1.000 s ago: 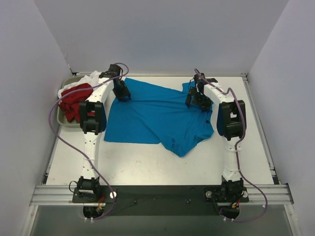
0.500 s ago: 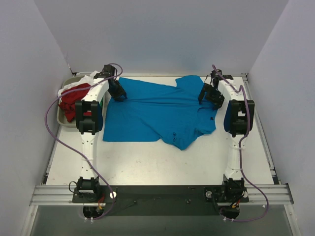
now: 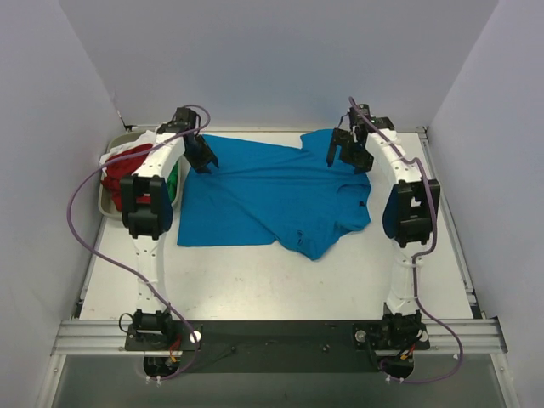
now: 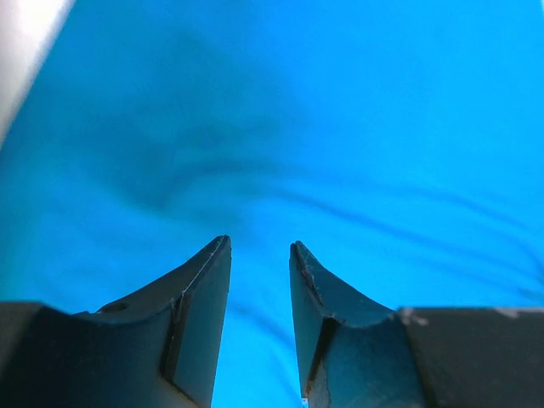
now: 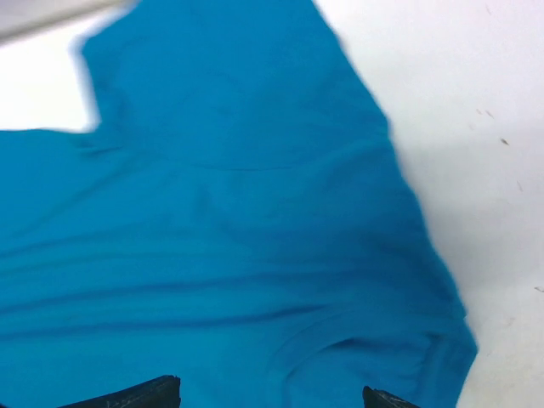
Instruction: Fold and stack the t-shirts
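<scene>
— Where did the blue t-shirt [image 3: 272,191] lie?
— Across the middle of the white surface [image 3: 255,285], spread mostly flat. Its cloth was rumpled and doubled over at the 5 o'clock corner, and one sleeve reached out toward 1 o'clock.
— And the left claw [image 3: 202,157]?
— It stood at the shirt's 10 o'clock corner. From the wrist camera its two dark fingers [image 4: 200,323] pointed at the blue cloth with a narrow gap between the tips. Cloth showed through that gap, and nothing sat pinched in it. Whether the tips touched the cloth, I could not tell.
— The right claw [image 3: 347,153]?
— At 1 o'clock, over the sleeve. Its jaws were spread wide: only the two tips peeked in at the bottom of its wrist view, far apart, with wrinkled blue cloth lying beyond them. It held nothing.
— What about the other shirts?
— Heaped at 10 o'clock of the surface, in the grey tray [image 3: 109,209]. The red t-shirt [image 3: 119,174] lay in the middle of the heap, and the white t-shirt [image 3: 127,151] was bunched toward the tray's far edge. A bit of green t-shirt [image 3: 173,180] showed just beside the left arm [image 3: 146,204], which hid part of the heap.
— Did the blue one touch the tray?
— The left arm lay over the place between them, so I could not tell.
</scene>
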{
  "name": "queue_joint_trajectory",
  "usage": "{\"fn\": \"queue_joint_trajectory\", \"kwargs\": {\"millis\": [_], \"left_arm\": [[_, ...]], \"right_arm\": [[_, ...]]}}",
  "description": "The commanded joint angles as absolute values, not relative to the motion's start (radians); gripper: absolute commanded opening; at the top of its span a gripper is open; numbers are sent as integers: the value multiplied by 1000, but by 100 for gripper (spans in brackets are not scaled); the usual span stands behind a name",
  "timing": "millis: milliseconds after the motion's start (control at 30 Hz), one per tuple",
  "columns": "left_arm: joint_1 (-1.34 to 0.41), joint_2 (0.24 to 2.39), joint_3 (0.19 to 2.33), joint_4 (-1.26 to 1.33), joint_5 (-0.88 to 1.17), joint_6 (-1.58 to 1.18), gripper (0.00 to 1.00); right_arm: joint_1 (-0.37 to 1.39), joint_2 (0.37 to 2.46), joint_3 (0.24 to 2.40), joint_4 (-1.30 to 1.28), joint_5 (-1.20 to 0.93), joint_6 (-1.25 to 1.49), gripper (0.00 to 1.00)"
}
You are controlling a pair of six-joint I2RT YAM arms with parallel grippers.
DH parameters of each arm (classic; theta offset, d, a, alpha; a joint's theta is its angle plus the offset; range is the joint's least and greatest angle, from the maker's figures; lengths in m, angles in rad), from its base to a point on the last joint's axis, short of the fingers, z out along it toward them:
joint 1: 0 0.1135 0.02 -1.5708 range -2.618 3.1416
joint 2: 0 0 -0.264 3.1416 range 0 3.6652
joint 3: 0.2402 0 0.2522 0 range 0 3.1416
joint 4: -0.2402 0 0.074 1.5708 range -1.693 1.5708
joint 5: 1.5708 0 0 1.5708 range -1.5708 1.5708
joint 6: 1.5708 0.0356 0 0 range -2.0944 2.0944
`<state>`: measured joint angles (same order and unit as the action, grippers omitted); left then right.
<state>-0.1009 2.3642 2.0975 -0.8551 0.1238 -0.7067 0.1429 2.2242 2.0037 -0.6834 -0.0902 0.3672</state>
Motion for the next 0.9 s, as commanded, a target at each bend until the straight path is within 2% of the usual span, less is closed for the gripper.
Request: {"fn": "queue_joint_trajectory", "kwargs": {"millis": [0,167,267,333,567,667,700,767,867], "left_arm": [[-161,2116,2076,-785,160,-735,45],[-208,1927,1981,-802,167,-733,48],[-242,1794,1820,-787,115,-718,49],[-255,1721,1668,-743,60,-712,49],[-285,1488,1366,-681,-14,-699,50],[-295,1431,1298,-652,-31,-707,50],[-298,1425,1276,-646,-34,-707,50],[-302,1417,1270,-650,-38,-704,50],[-310,1408,1264,-650,-43,-701,50]], "right_arm": [[230,2005,1974,-726,-31,351,87],[345,1816,1787,-721,34,389,87],[421,1732,1665,-703,77,405,87],[458,1700,1614,-690,83,403,87],[548,1707,1461,-644,75,405,80],[590,1736,1428,-640,83,411,72],[612,1744,1419,-638,86,414,65],[626,1767,1411,-630,87,419,58],[649,1805,1408,-618,92,426,56]]}}
